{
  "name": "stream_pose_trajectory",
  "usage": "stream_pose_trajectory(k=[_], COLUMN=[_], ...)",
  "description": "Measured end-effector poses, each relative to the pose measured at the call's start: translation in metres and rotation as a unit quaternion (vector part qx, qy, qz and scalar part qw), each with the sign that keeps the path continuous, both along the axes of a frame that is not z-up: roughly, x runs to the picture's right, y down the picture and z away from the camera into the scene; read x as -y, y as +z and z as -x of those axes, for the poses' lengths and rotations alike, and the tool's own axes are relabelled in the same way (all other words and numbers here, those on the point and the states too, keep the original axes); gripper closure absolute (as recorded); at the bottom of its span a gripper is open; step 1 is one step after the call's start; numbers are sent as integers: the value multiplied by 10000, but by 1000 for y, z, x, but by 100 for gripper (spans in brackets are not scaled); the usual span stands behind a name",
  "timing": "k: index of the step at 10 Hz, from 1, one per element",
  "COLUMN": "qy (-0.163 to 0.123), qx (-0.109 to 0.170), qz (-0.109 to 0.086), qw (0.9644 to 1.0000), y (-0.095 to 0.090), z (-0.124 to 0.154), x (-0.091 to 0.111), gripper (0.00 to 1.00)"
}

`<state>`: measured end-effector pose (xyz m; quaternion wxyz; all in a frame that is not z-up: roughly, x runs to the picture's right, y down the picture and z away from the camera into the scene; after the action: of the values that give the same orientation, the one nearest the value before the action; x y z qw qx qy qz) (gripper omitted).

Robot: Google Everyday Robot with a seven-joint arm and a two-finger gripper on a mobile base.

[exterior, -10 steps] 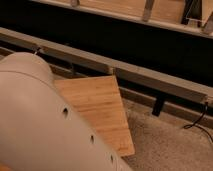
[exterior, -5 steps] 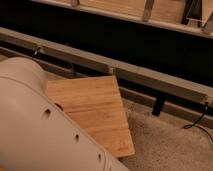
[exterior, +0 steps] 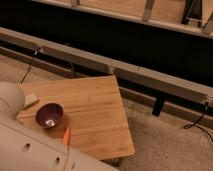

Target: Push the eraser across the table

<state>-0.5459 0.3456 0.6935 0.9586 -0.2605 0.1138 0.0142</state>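
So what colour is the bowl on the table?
Dark purple bowl, camera view; the hand is out of view.

Light bamboo-wood planks with visible grain and a soft satin sheen on the table (exterior: 95,115), a glossy dark purple bowl (exterior: 49,115) catching a highlight, smooth matt cream plastic on the robot arm (exterior: 30,147), rough speckled carpet (exterior: 170,145) below, gripper out of view.

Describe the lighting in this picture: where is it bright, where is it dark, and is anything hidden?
Camera view: warm, dim light falls on the table; the bowl shows a small highlight inside. The band behind the rail is nearly black, with no detail. The pale arm fills the lower left and covers part of the table; the gripper is not in view. The whole picture is soft.
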Motion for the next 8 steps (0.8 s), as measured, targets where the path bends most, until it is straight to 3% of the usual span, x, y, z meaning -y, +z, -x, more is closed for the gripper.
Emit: stream_pose_trajectory(k=[2, 5, 7, 8], qy=[-190, -459, -439, -262], qx=[-20, -203, -234, -36], qz=[16, 77, 102, 57], qw=[9998, 9987, 9987, 9996], y=[8, 22, 29, 32], z=[23, 33, 42, 57], x=[4, -5, -7, -6], gripper=[100, 100, 100, 100])
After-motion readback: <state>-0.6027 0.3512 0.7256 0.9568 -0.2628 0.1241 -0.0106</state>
